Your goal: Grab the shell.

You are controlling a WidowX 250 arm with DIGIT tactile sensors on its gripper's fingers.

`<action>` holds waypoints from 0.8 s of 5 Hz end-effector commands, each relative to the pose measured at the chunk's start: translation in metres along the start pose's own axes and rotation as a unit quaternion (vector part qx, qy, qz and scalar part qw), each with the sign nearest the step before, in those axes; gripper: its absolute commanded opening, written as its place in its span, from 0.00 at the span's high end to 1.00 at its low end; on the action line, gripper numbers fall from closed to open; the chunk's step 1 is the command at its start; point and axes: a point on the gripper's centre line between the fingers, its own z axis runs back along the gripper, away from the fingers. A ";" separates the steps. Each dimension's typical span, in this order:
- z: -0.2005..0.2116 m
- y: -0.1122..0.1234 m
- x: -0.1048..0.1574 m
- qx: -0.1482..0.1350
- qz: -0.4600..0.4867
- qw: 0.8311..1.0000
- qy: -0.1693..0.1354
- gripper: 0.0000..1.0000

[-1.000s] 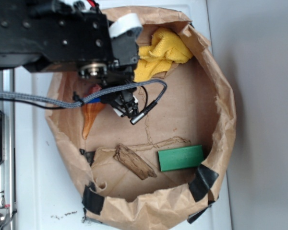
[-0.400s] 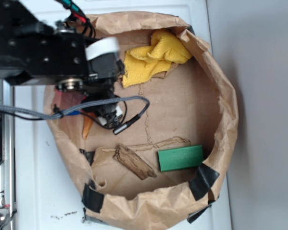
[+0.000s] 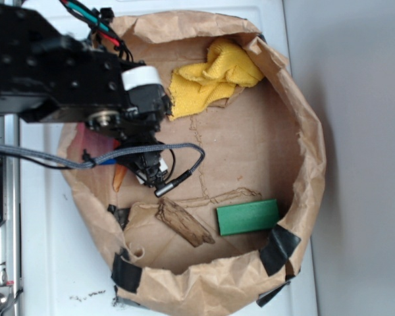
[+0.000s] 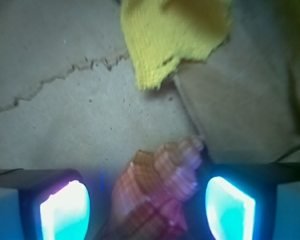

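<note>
While the arm covers most of it from outside, the shell (image 4: pixel 157 192) sits right between the two fingers of the gripper (image 4: pixel 147 205) in the wrist view. Jaws spread, one finger each side, nothing clamped; can't tell if either pad touches it yet. It looks nearer the right finger than the left, so slightly off-centre.

Long axis: whorled end points away from the wrist camera, toward the yellow cloth (image 4: pixel 175 37); the body runs back under the camera, roughly crosswise to the closing direction. From outside only the tapered orange tail (image 3: pixel 119 178) pokes out below the arm, pointing at the near rim of the paper bag (image 3: pixel 303 125). So the shell lies at the bag's left side, on the floor, directly under the tool.

My read: closing should catch it across the wide part; risk is it rolling toward the left finger.

Count in bag: one shell, one yellow cloth, one wood chunk (image 3: pixel 184 222), one green block (image 3: pixel 248 217). One gripper.
</note>
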 end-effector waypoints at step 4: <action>0.020 0.002 0.013 0.005 0.014 0.998 -0.062 1.00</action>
